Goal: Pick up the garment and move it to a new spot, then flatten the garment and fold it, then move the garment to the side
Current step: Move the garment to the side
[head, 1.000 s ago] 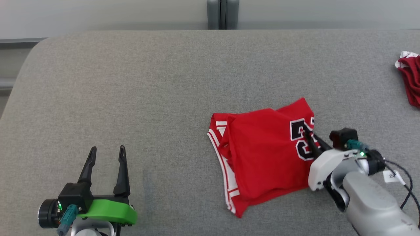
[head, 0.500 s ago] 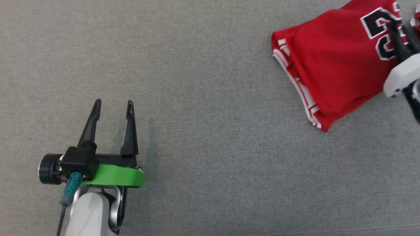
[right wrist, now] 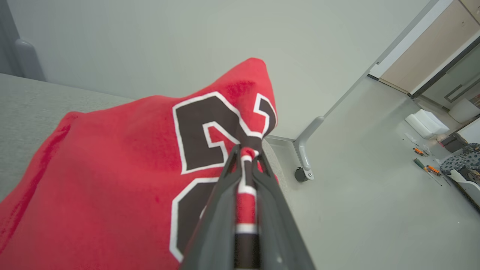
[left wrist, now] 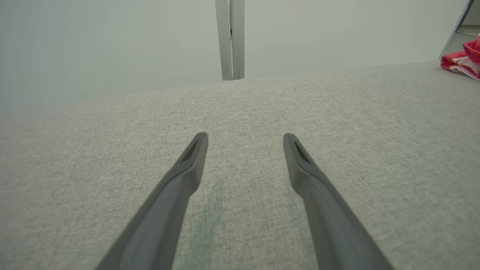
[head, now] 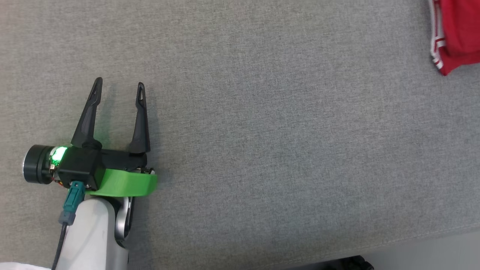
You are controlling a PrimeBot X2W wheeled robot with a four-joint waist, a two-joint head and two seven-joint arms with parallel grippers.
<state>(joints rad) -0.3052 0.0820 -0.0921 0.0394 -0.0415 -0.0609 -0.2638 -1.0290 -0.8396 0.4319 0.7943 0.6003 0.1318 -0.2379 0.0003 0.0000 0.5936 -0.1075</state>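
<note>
Pinching a fold of the red garment (right wrist: 123, 180) at its black-and-white numeral, the right hand (right wrist: 245, 150) had its fingers clamped together on the cloth, which peaked above the grey fabric surface (right wrist: 26, 112). From the head, the garment's striped corner lay on the surface at the upper right. The left hand (head: 119, 83) stood over bare surface well apart from it, fingers spread and holding nothing. The surface's near edge crossed the lower right, with pale floor (head: 431, 251) beyond. Its far edge met a pale wall (left wrist: 112, 45) with a grey post (left wrist: 230, 37); another red-and-white cloth (left wrist: 463, 60) sat at the far right. Past the surface's end stood a castered leg (right wrist: 305, 150) on open floor, small tools (right wrist: 423, 165) farther off.
</note>
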